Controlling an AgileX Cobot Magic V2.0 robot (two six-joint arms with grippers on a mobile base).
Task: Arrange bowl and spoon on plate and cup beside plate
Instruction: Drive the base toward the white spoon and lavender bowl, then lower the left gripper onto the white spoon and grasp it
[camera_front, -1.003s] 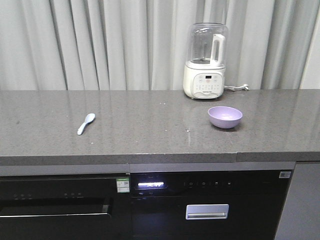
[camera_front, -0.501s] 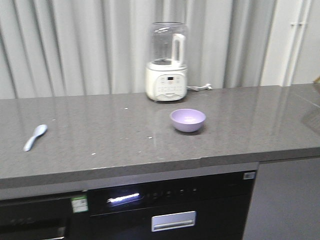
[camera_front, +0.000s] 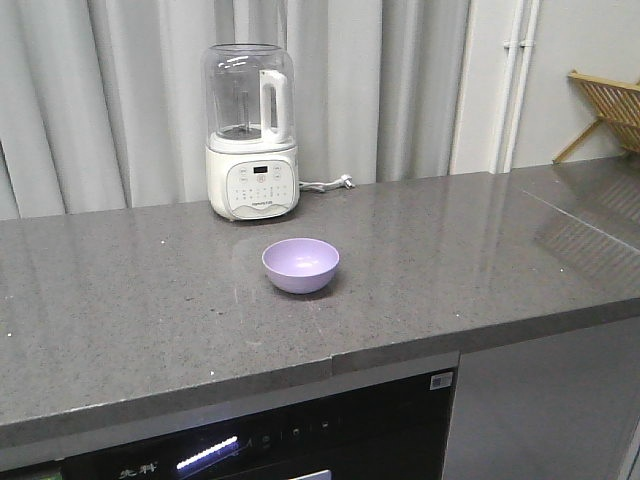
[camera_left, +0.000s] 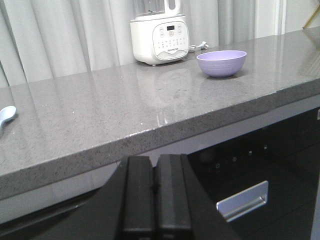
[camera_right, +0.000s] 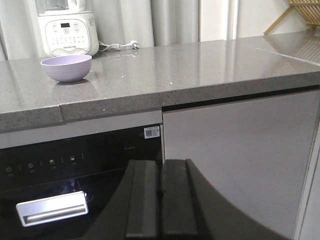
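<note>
Pale curtain (camera_front: 120, 100) across the back, floor to ceiling, and in front of it the long grey speckled counter (camera_front: 450, 260) runs wall to wall, turning a corner at the far right. Below the counter edge sits a black appliance front (camera_right: 75, 165) with a row of small controls and a silver handle (camera_right: 52, 209), and just beside it a plain grey cabinet door (camera_right: 235, 150).

Up on the counter, against the curtain, stands the blender (camera_front: 251, 130): white base, clear jug, upright, its cord (camera_front: 325, 185) trailing off to the right. Far right, a wooden rack (camera_front: 610, 105) leans at the corner, partly cut off by the frame.

Now the arms. Both are raised, above counter height. The left fingers (camera_left: 137, 195) are pressed together, only a thin seam between them, nothing held. The right fingers (camera_right: 142, 200) are the same: closed flat against each other, holding nothing.

The bowl (camera_front: 300, 265), lavender, sits upright on the counter in front of the blender, a touch to its right, apart from it, nothing inside.

And the spoon (camera_left: 6, 115): just its pale blue scoop shows at the left edge of the left wrist view, lying on the counter, well apart from the bowl.
</note>
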